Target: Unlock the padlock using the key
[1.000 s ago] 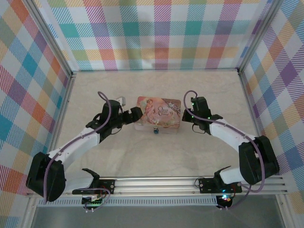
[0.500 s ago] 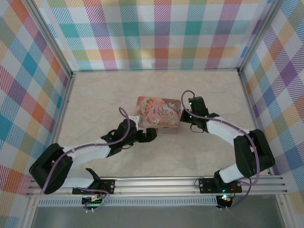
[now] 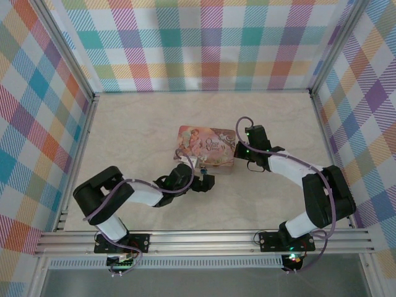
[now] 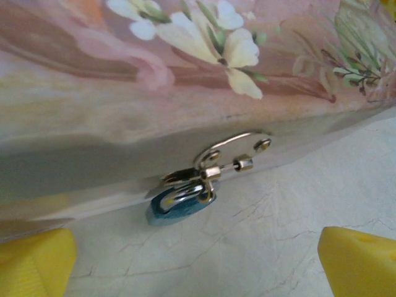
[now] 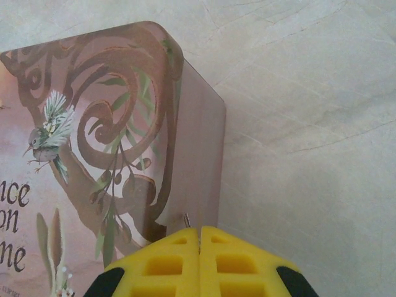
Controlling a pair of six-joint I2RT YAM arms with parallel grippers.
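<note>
Pictured mid-table: pink tin (image 3: 207, 143), lid down, w/ the padlock (image 4: 182, 201) dangling off a wire hasp (image 4: 238, 148) on its near wall, bottom edge touching or just off the table (image 4: 278, 235); can't tell which. Framing it from the near side, left gripper (image 4: 195, 250), yellow fingers (image 4: 31, 260) spread wide, nothing between them but bare tabletop. At the tin's right end, right gripper (image 5: 199, 244), fingers pinched together to a hairline seam. Poking out above that seam, a thin metal stub (image 5: 185, 218), poss. the key, too small to say.

Judging by looks: tiny metal lock, light, hard, slick, free to swing on its shackle, so apt to twist away from any push. Best pinched across the flat teal body, low down, keeping clear of shackle & wherever the keyhole sits. Gentle squeeze enough, no risk of crushing. Tin prob. light too, liable to slide if lock gets tugged; worth bracing at the right end.
</note>
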